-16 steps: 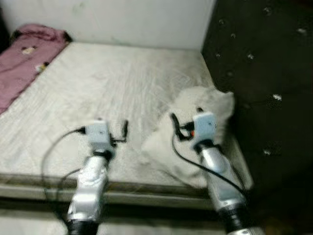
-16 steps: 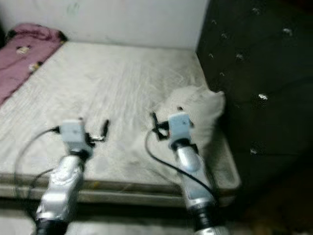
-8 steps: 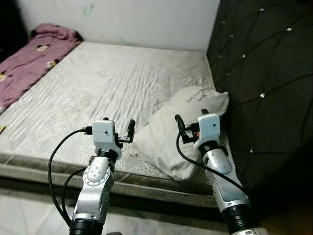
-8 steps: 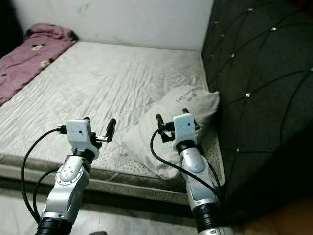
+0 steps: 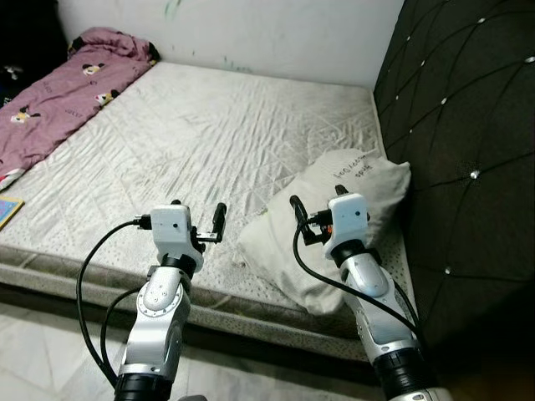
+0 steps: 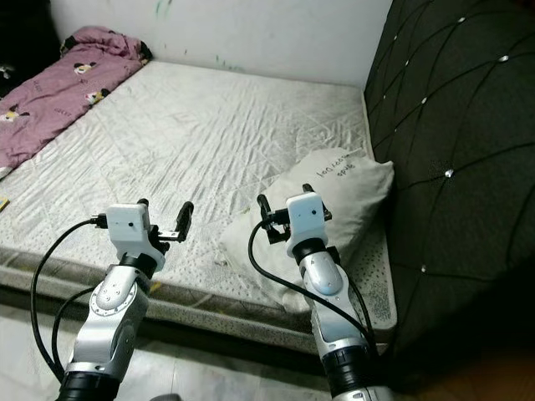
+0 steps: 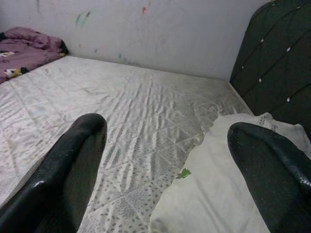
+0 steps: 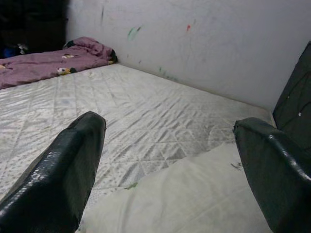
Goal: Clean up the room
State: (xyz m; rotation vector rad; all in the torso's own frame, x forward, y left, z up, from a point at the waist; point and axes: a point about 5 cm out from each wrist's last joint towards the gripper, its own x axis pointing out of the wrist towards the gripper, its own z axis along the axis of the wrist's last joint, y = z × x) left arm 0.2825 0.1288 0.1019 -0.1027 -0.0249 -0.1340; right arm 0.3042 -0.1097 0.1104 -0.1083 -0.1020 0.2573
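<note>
Robot standing at side edge of a bare quilted mattress (image 5: 209, 142), both arms raised fwd over the edge. Left gripper (image 5: 197, 219) hovering over mattress near its front edge, fingers spread wide, holding nothing; left wrist view confirming gap btwn the two black fingers (image 7: 63, 170). Right gripper (image 5: 311, 210) hanging just above the white pillow (image 5: 351, 209), also spread wide & empty, not touching fabric as far as I can tell. Pillow lying slumped at mattress corner, its far end leaning against the dark tufted headboard (image 5: 468, 125), near end reaching toward the mattress's front edge; probably the item being targeted, since both wrists are pointing that way. Purple blanket (image 5: 58, 92) w/ cartoon print lying bunched along the far left side by the white wall (image 5: 276, 33), well apart from grippers. Judging: approach stage, wide opening prob. prepping for a two-handed grab of the soft pillow.
</note>
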